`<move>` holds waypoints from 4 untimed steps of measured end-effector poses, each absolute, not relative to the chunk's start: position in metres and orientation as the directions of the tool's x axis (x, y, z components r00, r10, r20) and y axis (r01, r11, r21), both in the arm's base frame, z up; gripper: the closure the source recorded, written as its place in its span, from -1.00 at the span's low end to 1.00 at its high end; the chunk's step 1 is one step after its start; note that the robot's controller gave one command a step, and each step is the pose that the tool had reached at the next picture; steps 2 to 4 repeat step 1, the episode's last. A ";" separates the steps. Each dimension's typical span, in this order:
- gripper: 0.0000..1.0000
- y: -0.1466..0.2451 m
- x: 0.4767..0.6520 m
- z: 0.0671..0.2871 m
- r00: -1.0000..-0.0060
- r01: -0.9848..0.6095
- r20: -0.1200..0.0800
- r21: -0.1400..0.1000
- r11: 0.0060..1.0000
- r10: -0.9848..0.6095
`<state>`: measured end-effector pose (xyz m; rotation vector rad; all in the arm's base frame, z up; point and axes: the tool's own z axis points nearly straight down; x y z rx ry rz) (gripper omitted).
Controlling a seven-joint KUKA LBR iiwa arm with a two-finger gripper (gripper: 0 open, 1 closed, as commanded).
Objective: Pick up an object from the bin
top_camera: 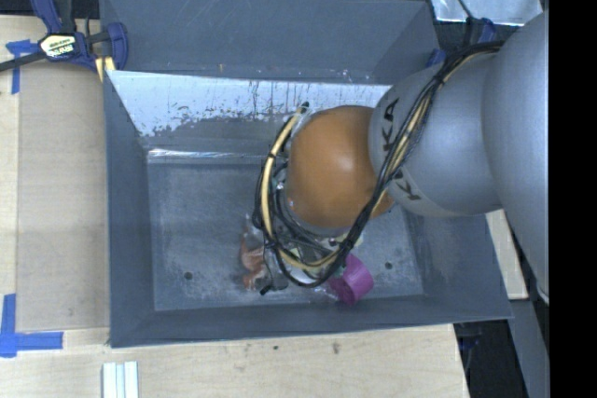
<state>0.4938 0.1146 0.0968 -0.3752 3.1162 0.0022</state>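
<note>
Links of the silver-grey arm (466, 135) come in from the right and bend steeply down into the bin (187, 200). The orange cover (326, 168) on the wrist faces us, with black and yellow cables (270, 191) looped round it. We read "KUKA" in black on the link beside the cover, partly crossed by cables. The gripper (284, 267) sits low over the near middle of the floor, between a small brownish thing (250, 261) on its left and a purple roundish piece (353, 281) just to its right. We cannot tell whether it is released or clenched.
</note>
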 end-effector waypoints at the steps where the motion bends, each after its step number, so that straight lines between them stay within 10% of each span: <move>1: 1.00 0.115 0.495 0.113 -0.971 -0.237 -0.004 0.000 0.971 -0.237; 4: 1.00 0.115 0.495 0.113 -0.971 -0.237 -0.004 0.000 0.971 -0.237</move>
